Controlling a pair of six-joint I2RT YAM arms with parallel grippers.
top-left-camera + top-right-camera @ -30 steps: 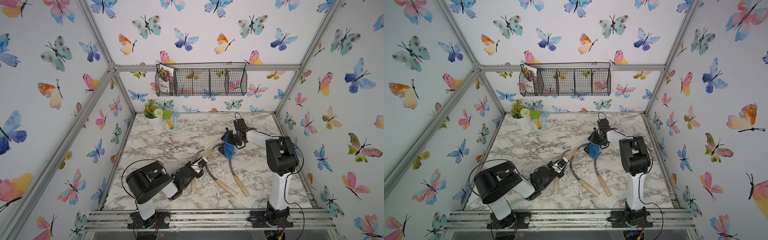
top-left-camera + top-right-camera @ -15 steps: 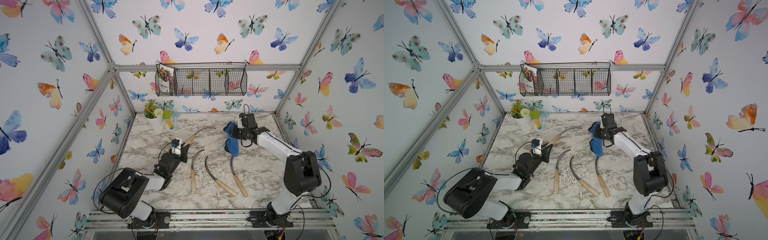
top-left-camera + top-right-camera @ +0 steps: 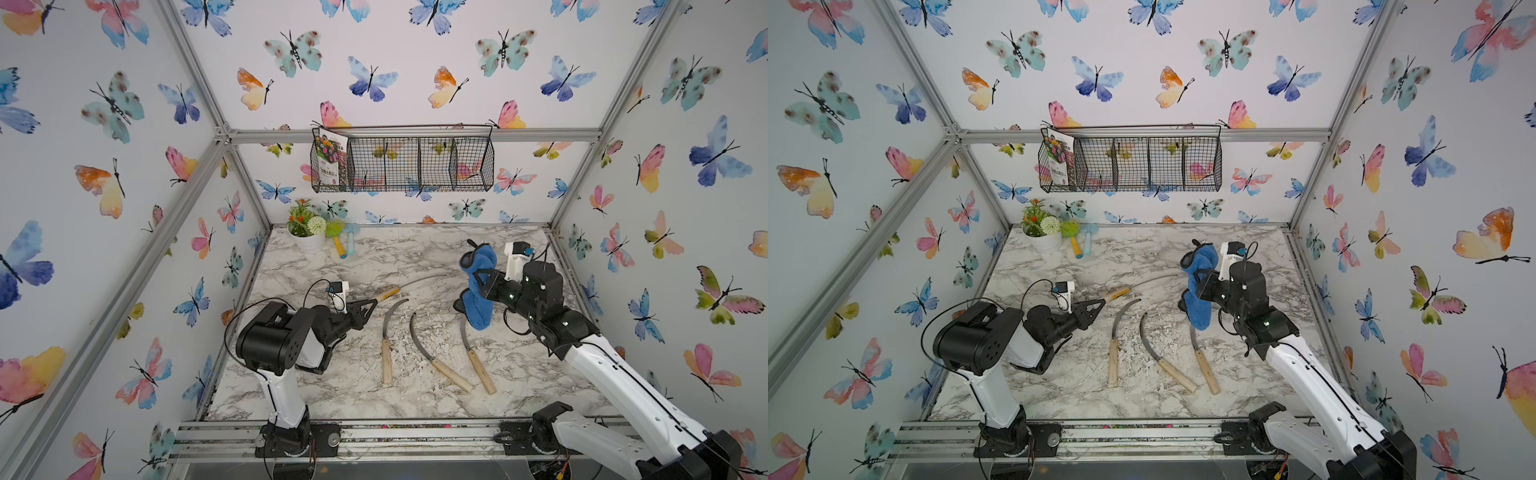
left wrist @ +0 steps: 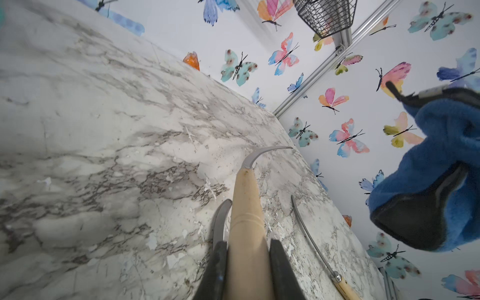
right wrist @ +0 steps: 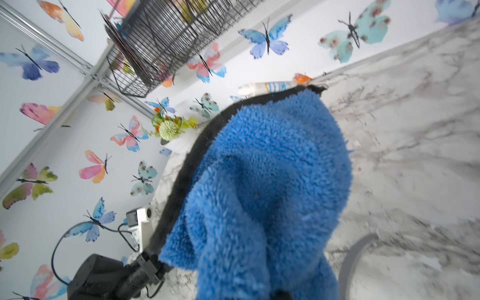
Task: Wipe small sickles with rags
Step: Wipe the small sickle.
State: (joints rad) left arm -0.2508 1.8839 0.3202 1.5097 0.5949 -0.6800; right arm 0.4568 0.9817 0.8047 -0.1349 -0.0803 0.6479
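Evidently the wiping was under way but not finished. The left gripper (image 3: pixel 372 305) was clamped on the wooden handle of the held sickle (image 3: pixel 388 294). That sickle was lifted off the table (image 3: pixel 332 386), its blade pointing away from the flower pot (image 3: pixel 311 244). The right gripper (image 3: pixel 482 279) was closed on the rag (image 3: pixel 480 309). The rag hung clear of the table just past the blade tip, on the side far from the pot, and we saw a gap between cloth and metal.

Three more lay flat on the table, all farther from the pot than the held one: the near sickle (image 3: pixel 387 345), the middle sickle (image 3: pixel 432 357) and the far sickle (image 3: pixel 473 357). We could not tell by their look which had been wiped. We judged the held one's pass to be in hand or just over, with up to three left.

Against the frame a second earlier, the rag had then appeared to lie against the held blade. The two had since parted, and the left arm had carried the sickle closer to the pot.
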